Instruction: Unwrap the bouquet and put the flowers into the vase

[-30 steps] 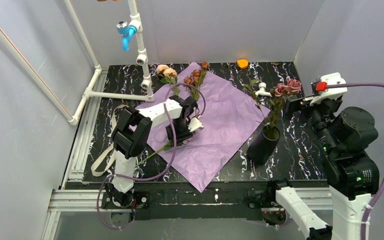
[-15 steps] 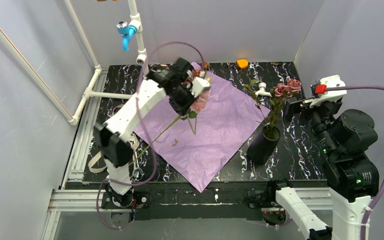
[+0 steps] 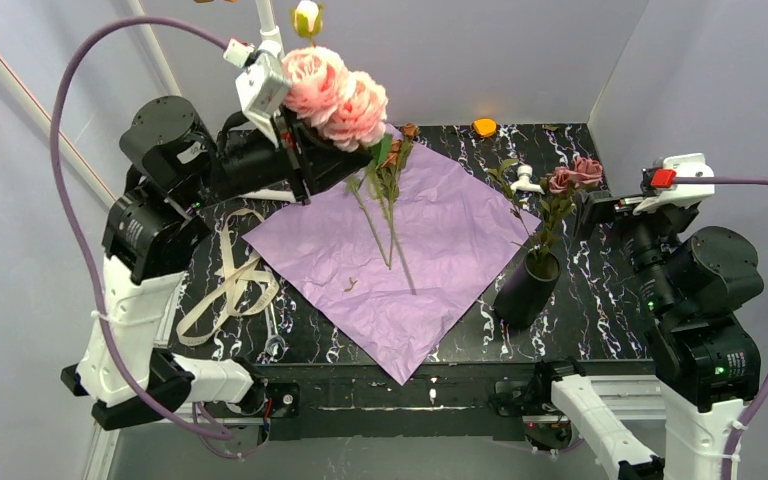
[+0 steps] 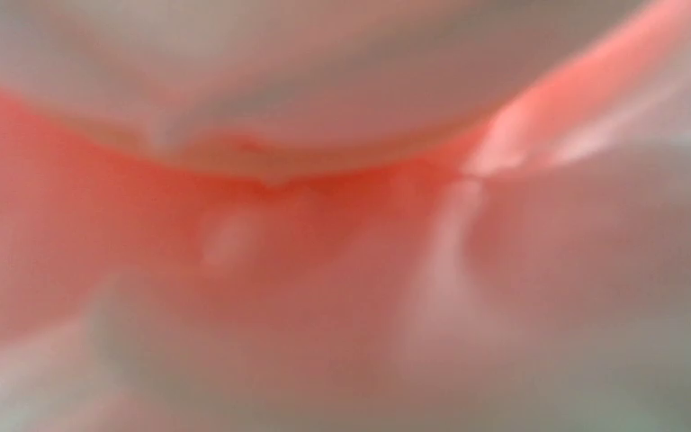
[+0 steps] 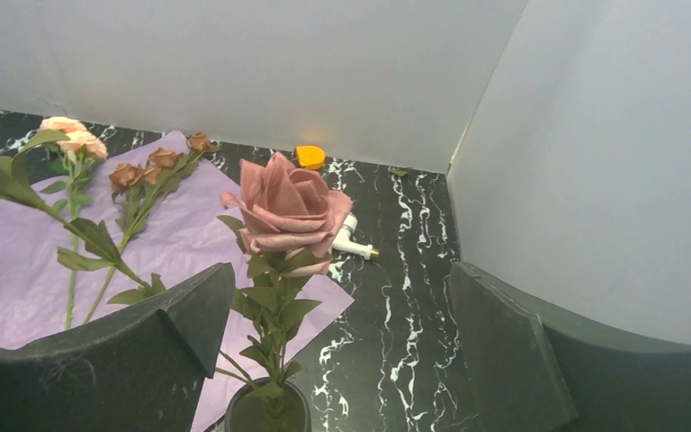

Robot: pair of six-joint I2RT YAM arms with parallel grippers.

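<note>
My left gripper (image 3: 340, 152) is raised high over the table's back left and is shut on the stem of two big pink flowers (image 3: 338, 92). Their green stem hangs down towards the lilac paper (image 3: 450, 250). Blurred pink petals fill the left wrist view, hiding the fingers. Rusty brown roses (image 3: 392, 152) lie on the paper's far corner. The black vase (image 3: 527, 288) stands right of the paper with a dusky pink rose (image 5: 286, 205) in it. My right gripper (image 5: 342, 360) is open, high up to the right of the vase.
The beige ribbon (image 3: 225, 285) lies loose on the black marbled table left of the paper. An orange object (image 3: 484, 127) and a small white fitting (image 3: 526, 182) sit near the back. A white pipe frame (image 3: 260, 25) runs along the left wall.
The left gripper shut on the pink flowers on the paper and swung them up and back, close to the top camera. The right arm stayed put.
</note>
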